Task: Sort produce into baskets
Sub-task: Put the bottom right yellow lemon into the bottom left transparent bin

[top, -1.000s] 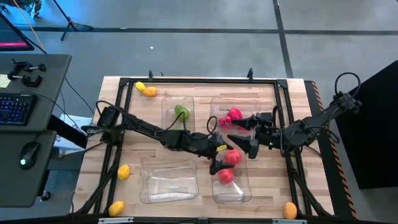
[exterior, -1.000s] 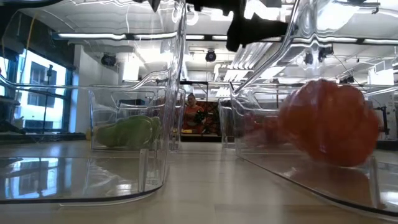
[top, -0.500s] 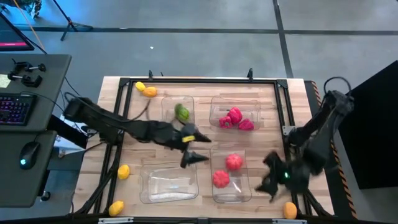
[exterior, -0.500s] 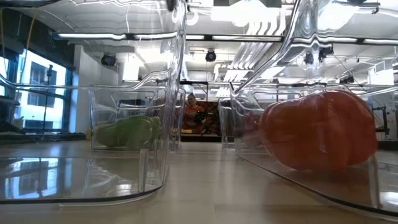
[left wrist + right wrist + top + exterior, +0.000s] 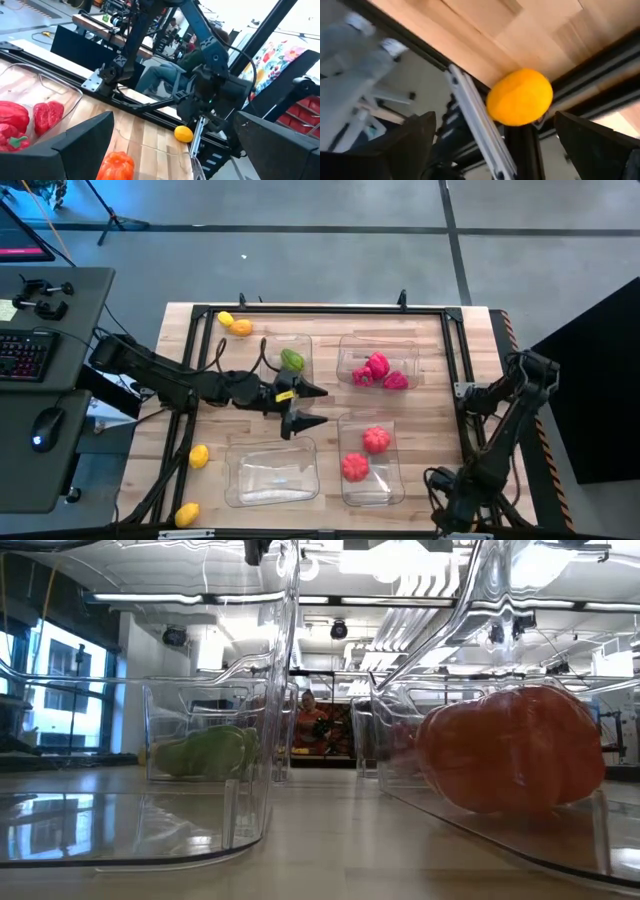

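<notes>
The left pincer (image 5: 300, 406) hangs over the middle of the surface (image 5: 440, 360), between the far-left basket (image 5: 268, 350) and the near-left basket (image 5: 270, 472); its fingers are spread and hold nothing. The right pincer (image 5: 455, 515) is at the near-right corner of the surface, directly above an orange fruit (image 5: 520, 97) that lies against the dark frame rail (image 5: 600, 75) there. In the right wrist view its fingers stand wide apart on either side of this fruit, not touching it.

Produce positions:
- Far-left basket: one green piece (image 5: 292, 360).
- Far-right basket (image 5: 350, 350): a cluster of red-pink pieces (image 5: 378, 370).
- Near-right basket (image 5: 392, 480): two red pieces (image 5: 365, 453).
- Near-left basket: no produce visible.
- Far-left corner of the surface: a yellow piece (image 5: 226, 319) touching an orange piece (image 5: 241, 328).
- Near the left edge: one yellow piece (image 5: 199, 455).
- Near-left corner: one yellow piece (image 5: 186, 514).
</notes>
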### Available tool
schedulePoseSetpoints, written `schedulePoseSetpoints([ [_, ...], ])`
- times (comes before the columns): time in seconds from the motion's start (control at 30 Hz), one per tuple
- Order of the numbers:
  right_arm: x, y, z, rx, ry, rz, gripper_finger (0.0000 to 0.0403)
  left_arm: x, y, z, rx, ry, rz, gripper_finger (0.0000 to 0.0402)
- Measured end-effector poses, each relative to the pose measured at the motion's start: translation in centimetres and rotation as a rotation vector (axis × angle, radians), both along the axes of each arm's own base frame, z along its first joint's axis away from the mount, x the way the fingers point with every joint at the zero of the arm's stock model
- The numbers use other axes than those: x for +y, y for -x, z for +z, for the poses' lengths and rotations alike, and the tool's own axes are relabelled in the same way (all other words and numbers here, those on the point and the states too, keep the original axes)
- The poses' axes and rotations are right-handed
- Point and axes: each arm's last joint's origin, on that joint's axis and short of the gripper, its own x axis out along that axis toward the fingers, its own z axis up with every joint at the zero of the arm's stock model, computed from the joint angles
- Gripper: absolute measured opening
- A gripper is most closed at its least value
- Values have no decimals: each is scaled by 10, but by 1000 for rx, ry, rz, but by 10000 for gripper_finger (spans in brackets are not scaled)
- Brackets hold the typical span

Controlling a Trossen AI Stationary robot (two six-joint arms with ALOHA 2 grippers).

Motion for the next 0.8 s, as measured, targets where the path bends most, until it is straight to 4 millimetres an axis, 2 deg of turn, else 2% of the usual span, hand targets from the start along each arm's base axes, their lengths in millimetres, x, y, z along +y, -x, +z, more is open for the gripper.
schedulePoseSetpoints([
  [0.17, 8, -2, -21, 185, -25, 74, 386, -1, 0, 0, 1, 0, -3, 400],
  [0.3, 13, -3, -35, 290, -53, 135, 329, -1, 0, 0, 3, 0, -5, 400],
  [0.4, 15, -3, -43, 332, -53, 161, 251, -1, 0, 0, 4, -1, -6, 400],
  [0.57, 17, -3, -53, 370, -56, 202, 67, -1, 0, -2, 16, -1, -6, 400],
  [0.63, 18, -2, -55, 372, -65, 224, 18, -1, 0, -3, 29, 9, -9, 400],
  [0.8, 20, -2, -57, 389, -85, 245, 31, -3, 1, -6, 66, 5, -54, 400],
])
